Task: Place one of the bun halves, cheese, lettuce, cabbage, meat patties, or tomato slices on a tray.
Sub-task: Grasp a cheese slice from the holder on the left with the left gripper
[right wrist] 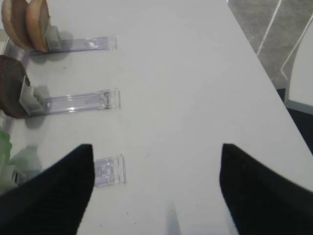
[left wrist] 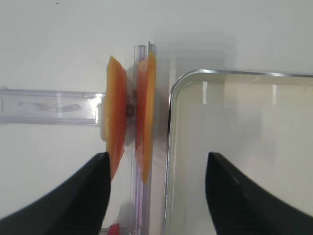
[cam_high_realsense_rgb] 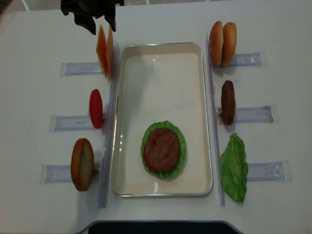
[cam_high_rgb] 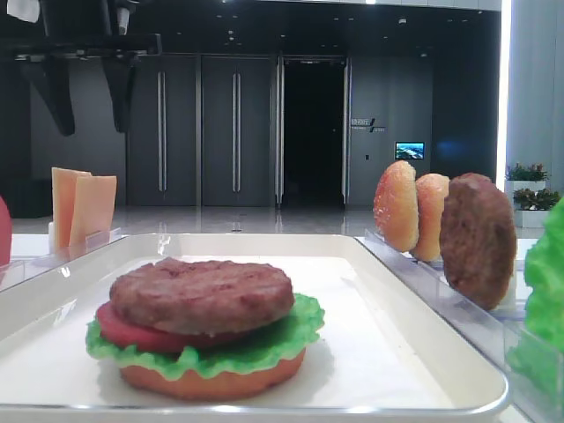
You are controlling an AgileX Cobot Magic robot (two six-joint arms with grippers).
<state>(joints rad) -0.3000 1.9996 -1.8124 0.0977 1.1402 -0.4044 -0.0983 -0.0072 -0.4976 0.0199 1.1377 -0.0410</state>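
The left gripper (left wrist: 154, 171) hangs spread wide above two upright cheese (left wrist: 145, 117) slices standing in a clear rack (left wrist: 49, 106) beside the tray (left wrist: 172, 98). The right gripper (right wrist: 156, 169) gapes over bare table (right wrist: 195, 73). No readable writing. On the tray: one stacked patty (cam_high_realsense_rgb: 161, 148); racks hold three bun halves (cam_high_realsense_rgb: 222, 43).

We see our left gripper (left wrist: 156, 188) and right gripper (right wrist: 156, 188) as pairs of broad matte black fingers (right wrist: 54, 193) with a slightly grainy surface and blunt, angled tips, showing no markings, cables or screws in these views
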